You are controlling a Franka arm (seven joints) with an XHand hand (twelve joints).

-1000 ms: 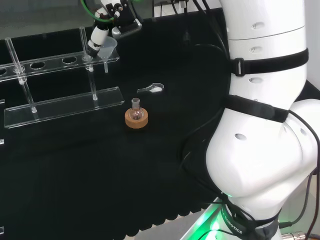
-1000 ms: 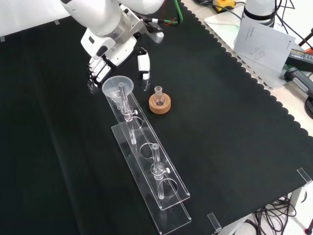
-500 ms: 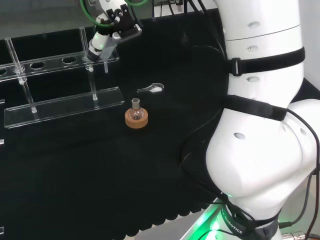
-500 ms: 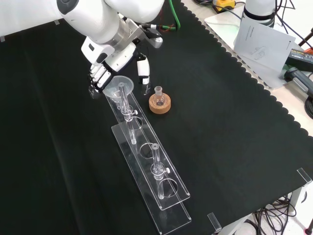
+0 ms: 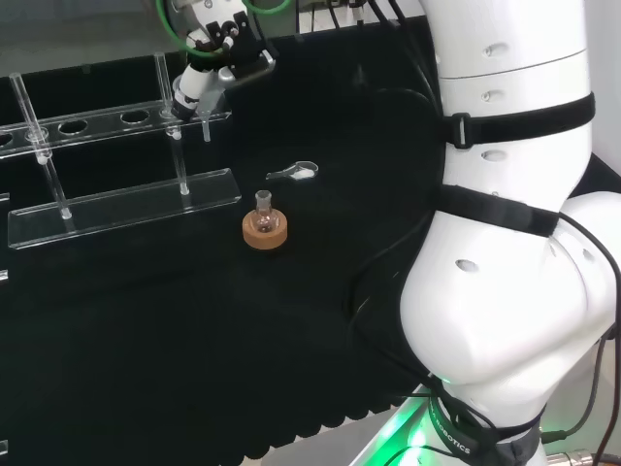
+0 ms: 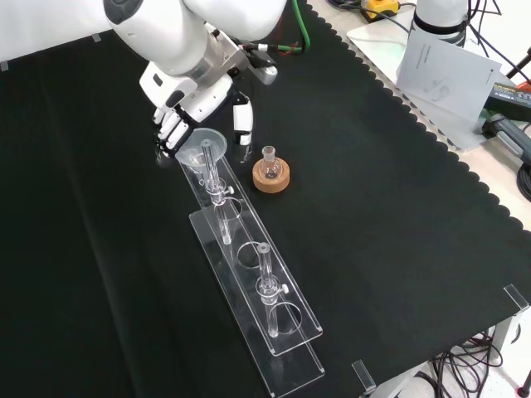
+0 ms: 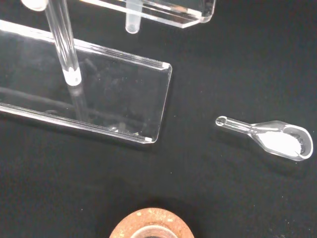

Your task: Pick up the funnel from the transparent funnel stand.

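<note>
The clear funnel (image 6: 202,149) sits in the end hole of the transparent stand (image 6: 259,286), the end nearest the arm. Its stem (image 5: 206,132) hangs below the upper shelf (image 5: 97,121). The hand (image 6: 196,93) hangs just over the funnel. Its fingers (image 6: 170,131) are at the bowl's far-left side and its thumb (image 6: 241,121) is to the bowl's right, a small gap away. In the head view the hand (image 5: 209,58) covers the bowl. The wrist view has the funnel's stem (image 7: 131,22) under the shelf and the stand's base plate (image 7: 109,99).
A small flask on a cork ring (image 6: 270,174) stands just right of the stand's end in the front view. A glass spoon with white powder (image 7: 272,140) lies on the cloth beyond the ring (image 5: 263,229). Papers and cables (image 6: 444,62) lie off the cloth's right edge.
The hand has come down and closer over the funnel; in the head view it now hides the bowl that showed a second ago. The funnel stays in the stand.
</note>
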